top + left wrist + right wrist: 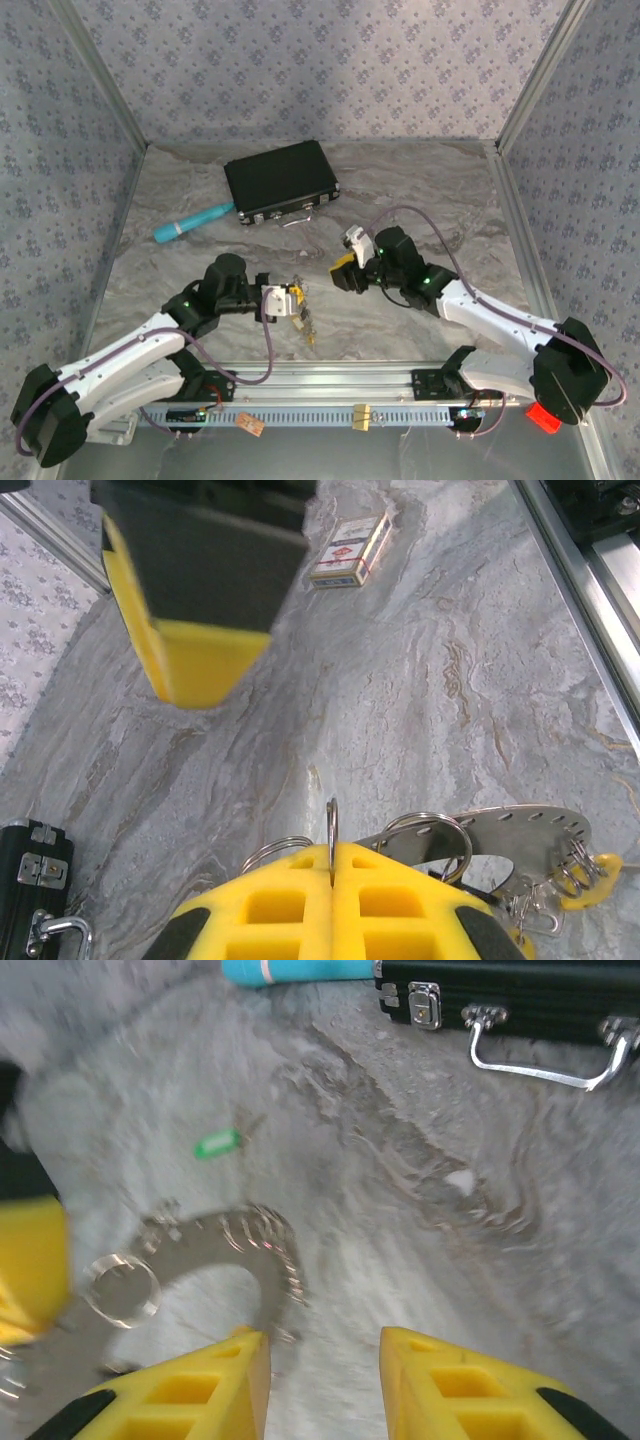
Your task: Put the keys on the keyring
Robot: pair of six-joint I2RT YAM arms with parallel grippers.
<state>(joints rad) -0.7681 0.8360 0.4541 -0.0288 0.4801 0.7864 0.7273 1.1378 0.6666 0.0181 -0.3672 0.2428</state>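
Left fingers [280, 905]: closed, pinching keyring [505, 827]. Right fingers [200, 1390]: apart, empty, beside keyring. Green key [215, 1143]: on table beyond keyring.

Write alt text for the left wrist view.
The left claw, yellow foam pads shut, pinches a small steel split ring edge-on above a grey marbled table. A flat grey metal ring with punched holes extends to its right, carrying smaller loops and a yellow-headed key.

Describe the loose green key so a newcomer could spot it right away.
Start at the black case with the silver handle. On bare marble between its teal neighbour and the grey keyring lies the green key, alone and touching nothing.
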